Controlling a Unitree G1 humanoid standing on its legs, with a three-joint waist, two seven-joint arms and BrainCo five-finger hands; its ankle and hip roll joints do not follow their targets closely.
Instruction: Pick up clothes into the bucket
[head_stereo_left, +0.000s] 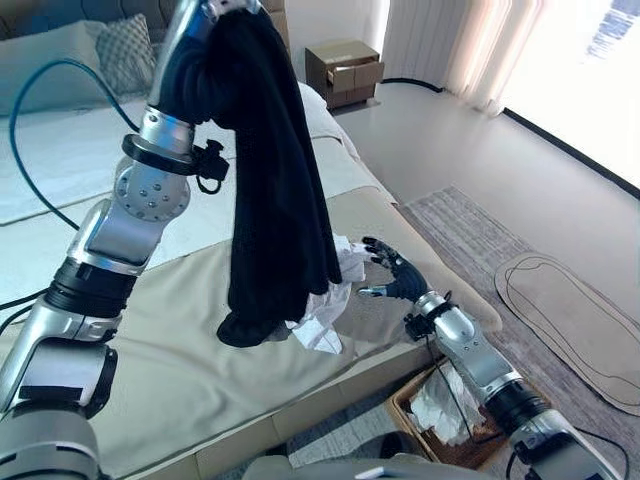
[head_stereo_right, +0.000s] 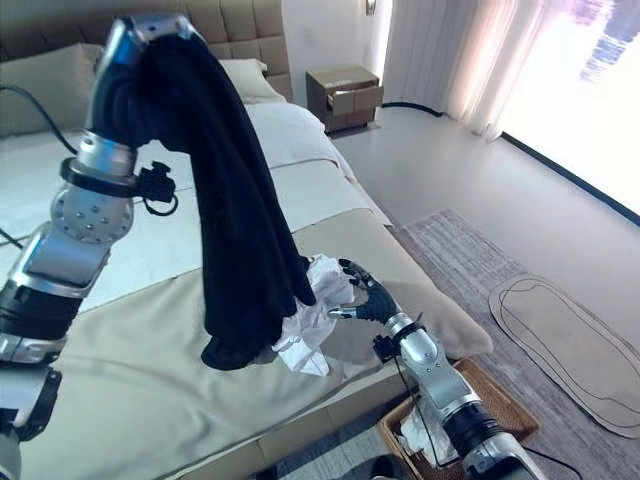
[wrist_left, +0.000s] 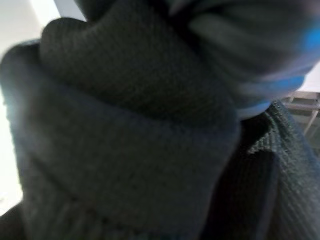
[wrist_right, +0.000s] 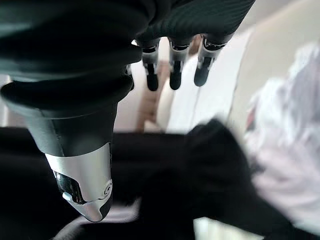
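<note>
The bed (head_stereo_left: 180, 330) takes most of the scene, with a beige cover at its foot and white sheets further up. Grey pillows (head_stereo_left: 95, 55) lie at its head. Beside the bed the floor has a grey rug (head_stereo_left: 470, 230) and a pale mat (head_stereo_left: 570, 320) on it. A brown nightstand (head_stereo_left: 345, 70) stands by the wall, near the curtains (head_stereo_left: 450, 40).

A black garment (head_stereo_left: 270, 190) hangs high above the bed. It is held in the raised left hand and falls down long, and its lower end is just above the beige cover. The fingers of the left hand are curled to grip this cloth. In the left wrist view the dark knitted cloth lies very close to the camera.

A white garment (head_stereo_left: 325, 305) lies crumpled at the edge of the bed, partly behind the lower end of the black one.

The bucket (head_stereo_left: 450, 410) is a brown basket on the floor beside the bed, under the right arm. Some white cloth (head_stereo_left: 435, 405) is already in it.

The right hand (head_stereo_left: 395, 272) is just beside the white garment, over the edge of the bed. Its fingers (wrist_right: 172, 70) are spread and relaxed, and they hold nothing.
</note>
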